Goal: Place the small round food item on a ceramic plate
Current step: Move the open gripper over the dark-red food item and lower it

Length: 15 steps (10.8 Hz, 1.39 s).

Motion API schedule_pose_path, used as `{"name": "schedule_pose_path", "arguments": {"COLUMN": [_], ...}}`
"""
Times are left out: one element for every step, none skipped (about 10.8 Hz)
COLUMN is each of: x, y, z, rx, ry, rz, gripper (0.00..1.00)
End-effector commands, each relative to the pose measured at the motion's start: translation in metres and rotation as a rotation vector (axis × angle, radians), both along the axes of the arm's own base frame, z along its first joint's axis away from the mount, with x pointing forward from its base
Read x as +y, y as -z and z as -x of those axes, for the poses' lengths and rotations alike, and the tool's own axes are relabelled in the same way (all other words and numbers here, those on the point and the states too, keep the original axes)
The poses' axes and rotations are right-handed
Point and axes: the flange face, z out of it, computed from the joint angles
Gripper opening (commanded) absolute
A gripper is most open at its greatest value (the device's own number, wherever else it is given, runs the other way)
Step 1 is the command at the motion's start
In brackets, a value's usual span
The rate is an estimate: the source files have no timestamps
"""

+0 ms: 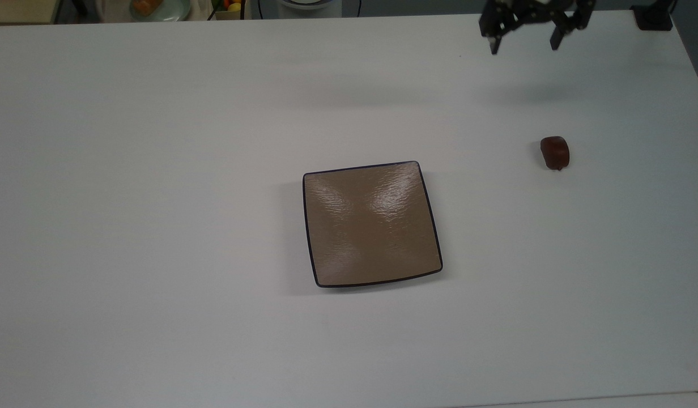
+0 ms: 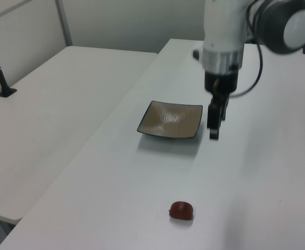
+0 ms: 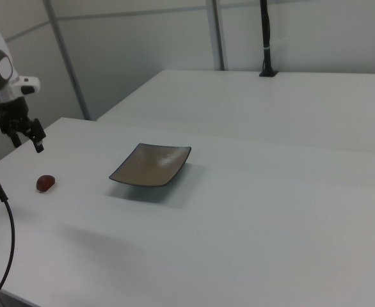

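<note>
White table (image 1: 156, 170), wide and bare; ceramic plate (image 1: 371, 224) near its middle, square, glossy, stiff, surely breakable. Gripper (image 1: 523, 44) high above table at the top view's upper right, fingers spread wide, nothing between them. Small round food item (image 1: 554, 152) well apart from plate, toward the top view's right; probably light, smooth, a little slippery, maybe soft: best pinched gently across short sides, at mid height

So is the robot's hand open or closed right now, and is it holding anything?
End effector: open, holding nothing, up above the table. The small round food item lies untouched on the table.
</note>
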Motion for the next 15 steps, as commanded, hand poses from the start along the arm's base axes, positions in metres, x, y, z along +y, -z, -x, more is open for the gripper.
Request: {"name": "schedule_pose_path", "arguments": {"x": [0.038, 0.048, 0.055, 0.065, 0.073, 0.081, 0.089, 0.095, 0.1, 0.108, 0.111, 0.11, 0.111, 0.112, 0.113], "y": [0.041, 0.054, 0.068, 0.083, 0.093, 0.105, 0.121, 0.127, 0.138, 0.146, 0.155, 0.163, 0.167, 0.172, 0.177], "z": [-0.006, -0.004, -0.005, -0.004, -0.005, -0.004, -0.001, -0.005, -0.006, -0.011, -0.016, -0.018, -0.022, -0.025, -0.027], "rx": [-0.027, -0.029, -0.033, -0.037, -0.061, -0.096, -0.114, -0.143, -0.142, -0.143, -0.146, -0.148, -0.154, -0.152, -0.156], "ry": [-0.011, -0.028, -0.041, -0.055, -0.052, -0.051, -0.038, -0.027, -0.027, -0.026, -0.024, -0.025, -0.026, -0.026, -0.025], "rz": [-0.025, -0.027, -0.023, -0.03, -0.041, -0.028, -0.006, -0.01, -0.01, -0.009, -0.001, 0.01, 0.012, 0.012, 0.001], "gripper": [1.0, 1.0, 1.0, 1.0, 1.0, 1.0, 1.0, 1.0, 1.0, 1.0, 1.0, 1.0, 1.0, 1.0, 1.0]}}
